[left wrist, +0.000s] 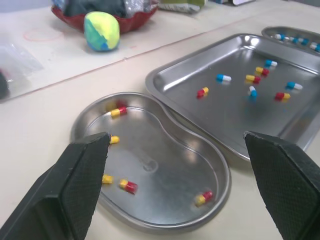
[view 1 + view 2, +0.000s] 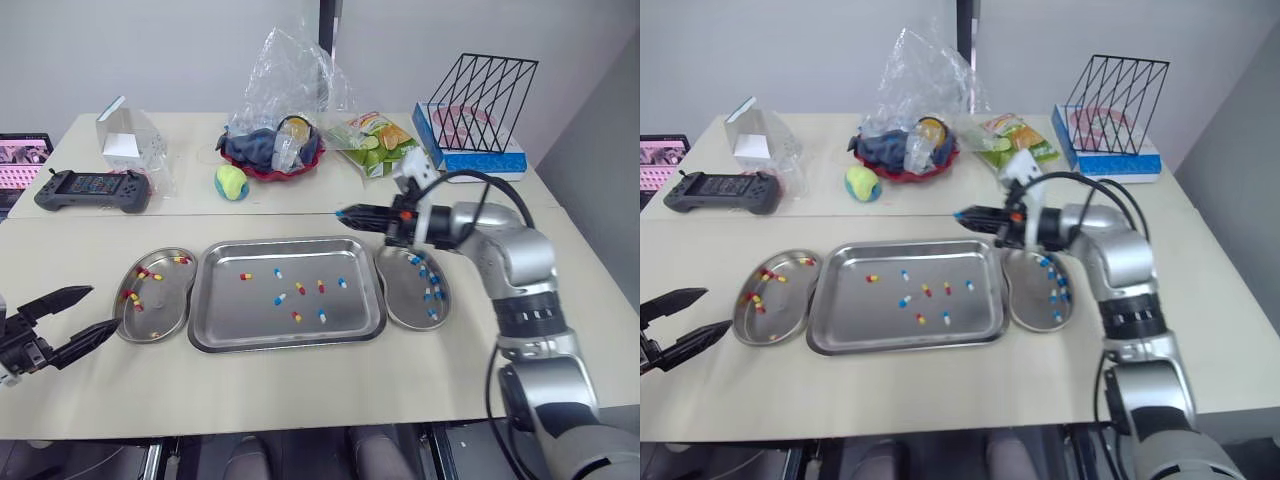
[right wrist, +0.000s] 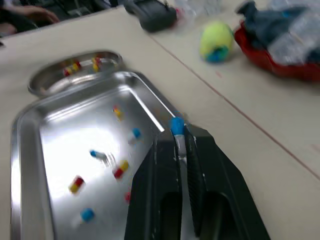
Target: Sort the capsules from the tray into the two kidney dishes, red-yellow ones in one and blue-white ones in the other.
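A steel tray [image 2: 230, 312] lies mid-table with several loose capsules [image 2: 299, 289] of both kinds. The left kidney dish [image 2: 168, 302] holds red-yellow capsules [image 1: 119, 111]. Blue-white capsules [image 2: 432, 292] lie in the right kidney dish [image 2: 404, 300]. My right gripper [image 2: 344, 213] hovers over the tray's far right corner, shut on a blue-white capsule [image 3: 177, 131] that sticks out at its tips. My left gripper [image 2: 86, 313] is open and holds nothing, low at the near left, just short of the left dish [image 1: 160, 150].
Behind the tray are a yellow-green ball [image 2: 231, 182], a red bowl with a plastic bag [image 2: 275, 150] and a snack bag [image 2: 375, 145]. A game controller [image 2: 92, 190] and a white box [image 2: 125, 140] sit far left. A black wire rack [image 2: 485, 90] stands far right.
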Controlling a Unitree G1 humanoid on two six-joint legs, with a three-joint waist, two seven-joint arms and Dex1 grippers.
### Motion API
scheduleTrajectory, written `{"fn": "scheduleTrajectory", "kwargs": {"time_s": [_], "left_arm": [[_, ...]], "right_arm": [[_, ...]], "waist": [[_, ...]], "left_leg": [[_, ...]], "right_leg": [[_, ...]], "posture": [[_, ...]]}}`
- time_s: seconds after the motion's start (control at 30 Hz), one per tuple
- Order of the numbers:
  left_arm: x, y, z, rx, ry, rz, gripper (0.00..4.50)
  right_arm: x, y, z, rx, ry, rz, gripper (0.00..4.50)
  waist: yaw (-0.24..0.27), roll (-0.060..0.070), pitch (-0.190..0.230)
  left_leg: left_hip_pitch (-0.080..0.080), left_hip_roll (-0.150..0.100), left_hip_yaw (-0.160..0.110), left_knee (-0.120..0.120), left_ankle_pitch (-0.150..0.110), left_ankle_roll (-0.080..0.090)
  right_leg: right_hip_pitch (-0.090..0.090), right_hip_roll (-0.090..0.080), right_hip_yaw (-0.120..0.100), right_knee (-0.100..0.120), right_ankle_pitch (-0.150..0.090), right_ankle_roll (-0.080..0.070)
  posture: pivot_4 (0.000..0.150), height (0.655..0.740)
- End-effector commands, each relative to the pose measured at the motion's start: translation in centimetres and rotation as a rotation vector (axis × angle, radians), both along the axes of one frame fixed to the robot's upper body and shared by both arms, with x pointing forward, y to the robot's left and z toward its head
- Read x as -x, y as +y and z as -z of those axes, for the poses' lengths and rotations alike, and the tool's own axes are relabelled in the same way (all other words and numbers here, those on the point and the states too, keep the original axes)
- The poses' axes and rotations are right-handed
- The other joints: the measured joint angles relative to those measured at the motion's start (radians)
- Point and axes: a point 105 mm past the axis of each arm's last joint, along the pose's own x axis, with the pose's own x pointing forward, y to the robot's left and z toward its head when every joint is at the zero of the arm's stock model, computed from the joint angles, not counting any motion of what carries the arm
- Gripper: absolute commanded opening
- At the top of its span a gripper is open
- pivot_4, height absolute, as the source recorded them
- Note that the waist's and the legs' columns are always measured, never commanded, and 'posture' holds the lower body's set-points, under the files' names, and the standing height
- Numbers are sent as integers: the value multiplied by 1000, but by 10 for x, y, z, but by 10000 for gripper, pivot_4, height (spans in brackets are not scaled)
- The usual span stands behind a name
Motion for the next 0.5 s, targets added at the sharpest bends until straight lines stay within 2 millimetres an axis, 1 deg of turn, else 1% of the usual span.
{"fn": "scheduleTrajectory", "kwargs": {"time_s": [0.03,0.07,0.1,0.2,0.27,0.37,0.43,0.47,0.5], "left_arm": [[-2,3,-5,-2,-28,-12,45000],[-2,3,-5,-1,-29,-13,45000],[-3,3,-5,0,-31,-14,45000],[-5,4,-5,0,-32,-14,45000],[-7,4,-5,-1,-32,-15,45000],[-12,6,-3,-27,-32,-29,45000],[-15,6,-3,-43,-44,-37,45000],[-16,7,-3,-45,-47,-38,45000],[-16,7,-2,-45,-47,-37,45000]], "right_arm": [[0,-32,2,51,-50,80,357],[2,-40,8,77,-45,95,357],[5,-42,13,90,-37,92,357],[12,-45,24,98,-10,79,357],[15,-47,36,146,-5,85,357],[15,-51,50,175,21,123,357],[15,-51,55,159,48,133,357],[15,-52,58,184,42,132,3811],[14,-52,56,164,46,135,7771]], "waist": [[0,0,0],[-1,0,0],[-1,0,0],[-4,0,0],[-3,0,0],[-2,0,0],[1,0,0],[2,0,0],[5,0,0]], "left_leg": [[0,0,0,0,0,0],[0,0,0,0,0,0],[1,0,0,0,0,0],[1,0,0,0,0,0],[1,0,0,0,0,0],[1,0,0,0,0,0],[1,0,0,1,0,0],[1,0,0,1,0,0],[1,0,0,1,0,0]], "right_leg": [[0,0,0,0,0,0],[0,0,0,0,0,0],[0,0,0,1,0,0],[0,0,0,1,0,0],[0,0,1,1,0,0],[1,0,0,1,0,0],[1,0,0,1,0,0],[1,0,0,1,0,0],[1,0,0,1,0,0]], "posture": [[1500,7180],[1500,7180],[1500,7180],[1500,7180],[1500,7180],[1500,7180],[1500,7180],[1500,7180],[1500,7180]]}}
